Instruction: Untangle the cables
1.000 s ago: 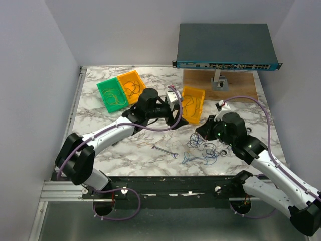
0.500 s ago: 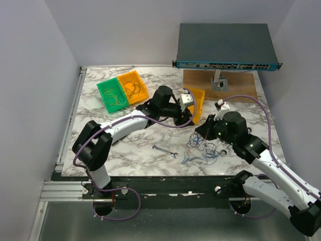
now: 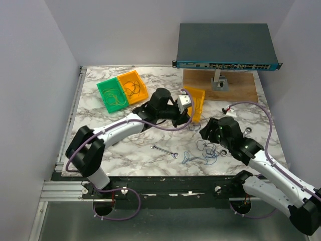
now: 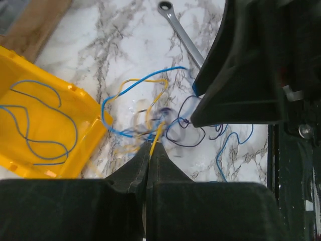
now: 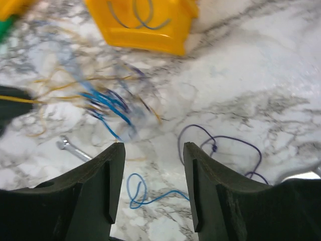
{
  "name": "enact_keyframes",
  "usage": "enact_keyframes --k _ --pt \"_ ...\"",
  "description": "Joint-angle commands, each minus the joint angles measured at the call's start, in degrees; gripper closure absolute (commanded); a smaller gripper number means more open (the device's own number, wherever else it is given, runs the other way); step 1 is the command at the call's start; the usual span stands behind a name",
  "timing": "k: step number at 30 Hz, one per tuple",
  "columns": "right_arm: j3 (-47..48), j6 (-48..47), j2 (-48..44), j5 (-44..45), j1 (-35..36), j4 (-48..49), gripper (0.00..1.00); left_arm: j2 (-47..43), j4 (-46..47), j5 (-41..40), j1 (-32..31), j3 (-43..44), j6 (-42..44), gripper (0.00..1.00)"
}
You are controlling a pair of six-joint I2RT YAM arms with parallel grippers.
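Far left, green bin holds yellow-green wire and the adjoining orange bin holds brown wire. Yellow bin, centre, holds blue loops. Left gripper is clenched on a yellow strand of the cables, hanging tangled in the air by the near end of the yellow bin; right gripper is released beside them.

The cables, hair-thin blue, yellow and purple loops, hang partly from the left gripper; only blue and purple loops lie on the surface at five o'clock.
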Motion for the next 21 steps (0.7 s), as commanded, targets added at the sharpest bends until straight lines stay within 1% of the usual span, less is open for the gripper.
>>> enact_keyframes --k 1,4,6,7,8,10,13,15,16,18,21 --pt "-5.0 8.1 2.3 8.7 0.0 0.4 0.43 -10.6 4.8 -3.2 -0.1 -2.8 -2.2 1.00" --pt "-6.9 12.0 5.5 12.3 0.0 1.0 0.43 -14.2 5.6 -2.1 -0.1 -3.3 -5.5 1.00" --pt "-6.8 12.7 6.9 11.8 0.0 1.1 0.43 -14.7 2.0 -0.3 -0.2 -1.1 -6.2 1.00" --pt "-6.8 11.1 6.9 10.0 0.0 2.0 0.41 -14.8 0.2 -0.3 -0.3 0.2 -6.3 1.00" --pt "-6.9 9.0 6.1 6.8 0.0 3.8 0.38 -14.9 -1.6 -0.4 -0.3 0.9 -6.1 1.00" --pt "-8.0 3.8 2.5 0.9 0.0 7.5 0.30 -15.5 -3.0 -0.6 -0.3 1.4 -6.1 1.00" --pt "-10.2 -2.6 -6.3 -7.9 0.0 12.5 0.16 -15.5 -6.9 0.0 -0.4 3.2 -5.8 1.00" --pt "-10.8 -5.6 -12.1 -13.9 0.0 15.2 0.11 -15.0 -9.6 -0.1 -0.6 4.6 -5.5 1.00" --pt "-10.9 -7.3 -14.4 -16.3 0.1 16.3 0.10 -14.9 -10.5 -0.5 -0.8 5.0 -5.3 1.00" --pt "-10.0 -8.9 -16.8 -17.9 0.1 15.9 0.08 -15.1 -11.0 -1.1 -1.0 4.8 -5.0 1.00" --pt "-8.7 -11.1 -17.5 -21.3 0.1 15.4 0.08 -15.5 -11.0 -1.1 -1.2 4.4 -5.1 1.00"
